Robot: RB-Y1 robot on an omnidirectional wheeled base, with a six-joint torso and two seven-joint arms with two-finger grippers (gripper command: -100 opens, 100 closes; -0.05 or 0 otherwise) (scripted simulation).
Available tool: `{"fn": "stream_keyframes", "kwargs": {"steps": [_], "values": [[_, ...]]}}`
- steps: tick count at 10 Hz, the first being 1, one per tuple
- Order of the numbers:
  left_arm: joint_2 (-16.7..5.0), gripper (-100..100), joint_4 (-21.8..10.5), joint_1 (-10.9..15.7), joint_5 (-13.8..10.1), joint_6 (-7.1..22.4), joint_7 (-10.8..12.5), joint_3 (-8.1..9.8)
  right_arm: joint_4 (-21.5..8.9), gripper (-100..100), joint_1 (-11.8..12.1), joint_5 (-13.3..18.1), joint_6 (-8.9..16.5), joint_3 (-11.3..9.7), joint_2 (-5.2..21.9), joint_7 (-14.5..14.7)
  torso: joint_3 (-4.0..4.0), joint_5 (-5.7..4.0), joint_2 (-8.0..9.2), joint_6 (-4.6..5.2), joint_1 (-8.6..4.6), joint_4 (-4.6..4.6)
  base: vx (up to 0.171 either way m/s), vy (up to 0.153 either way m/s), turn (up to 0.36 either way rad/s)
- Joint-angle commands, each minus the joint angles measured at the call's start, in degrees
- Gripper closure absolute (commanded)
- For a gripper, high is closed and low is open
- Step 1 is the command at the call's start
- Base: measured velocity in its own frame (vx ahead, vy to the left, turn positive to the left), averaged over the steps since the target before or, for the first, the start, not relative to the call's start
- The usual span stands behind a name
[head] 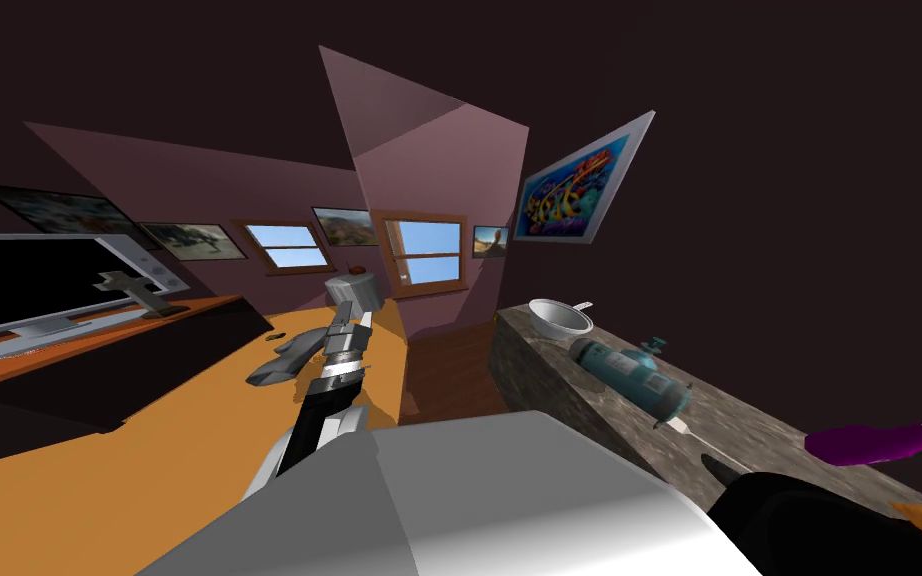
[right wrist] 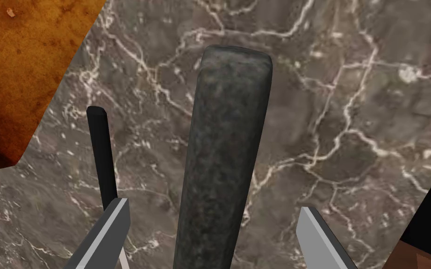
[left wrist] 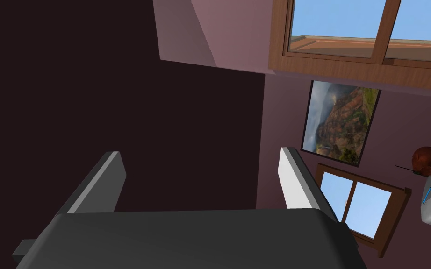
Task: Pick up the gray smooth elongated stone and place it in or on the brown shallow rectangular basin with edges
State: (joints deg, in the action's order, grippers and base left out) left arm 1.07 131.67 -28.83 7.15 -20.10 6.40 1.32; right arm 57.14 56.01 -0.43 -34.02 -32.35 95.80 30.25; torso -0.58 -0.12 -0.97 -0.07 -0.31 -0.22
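Stone (right wrist: pixel 228 140): dark grey, smooth and long. It lies flat on the marble counter (right wrist: pixel 350 116). Its length runs the same way as the fingers, and its rounded end points away from the gripper.
Right gripper (right wrist: pixel 212 208): it is over the near part of the stone. Its fingers stand apart, one on each side of the stone. Neither finger touches it, and a strip of counter shows on both sides.
Basin (right wrist: pixel 23 60): orange-brown and mottled. One corner of it sits on the counter, off to the side of the stone's far end and apart from the stone.
Black rod (right wrist: pixel 101 154): thin, it lies on the counter just beside one finger of the right gripper. It is nearly parallel to the stone and lies between the stone and the basin.
Left gripper (left wrist: pixel 200 156): fingers apart, nothing between them. In the head view this arm is stretched forward, to the left of the counter.
Other things on the counter: a white bowl (head: pixel 559 318) at the far end, then a teal bottle (head: pixel 629 372) lying on its side, then a purple object (head: pixel 869 442) nearer to me.
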Motion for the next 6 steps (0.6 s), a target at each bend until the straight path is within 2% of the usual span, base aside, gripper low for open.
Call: {"fn": "stream_keyframes", "kwargs": {"steps": [1, 2, 3, 5, 6], "values": [[0.0, 0, 0.0, 0.0, 0.0, 0.0, 0.0, 0.0, 0.0, -100, 0.0, 0.0, 0.0, 0.0, 0.0, 0.0, 0.0, 0.0, 0.0, 0.0, 0.0, 0.0, 0.09, -0.026, 0.032], [0.0, 0, 0.0, 0.0, 0.0, 0.0, 0.0, 0.0, -0.1, 0, -0.1, 0.1, -0.3, 0.0, -0.1, -0.1, 0.23, 0.07, 0.42, 0.05, 0.22, 0.09, 0.019, -0.008, 0.002], [0.0, 0, 0.0, 0.0, 0.0, 0.0, 0.0, -0.01, -0.4, -100, -0.8, 1.0, 0.6, -0.1, -2.1, 0.2, 0.43, 0.1, 0.74, 0.07, 0.34, 0.17, 0.01, -0.018, 0.073], [0.0, 0, 0.0, 0.0, 0.0, 0.0, 0.0, -0.01, -0.9, -100, -1.7, 2.0, 1.7, -0.3, -4.6, 0.5, 0.56, 0.08, 0.94, 0.09, 0.27, 0.23, 0.005, -0.042, 0.063], [0.0, 0, 0.0, 0.0, 0.0, 0.0, 0.0, -0.01, -1.1, -100, -1.5, 1.8, 0.9, -0.2, -3.8, 0.4, 0.59, 0.07, 1.0, 0.09, 0.23, 0.24, -0.002, -0.022, 0.011]]}}
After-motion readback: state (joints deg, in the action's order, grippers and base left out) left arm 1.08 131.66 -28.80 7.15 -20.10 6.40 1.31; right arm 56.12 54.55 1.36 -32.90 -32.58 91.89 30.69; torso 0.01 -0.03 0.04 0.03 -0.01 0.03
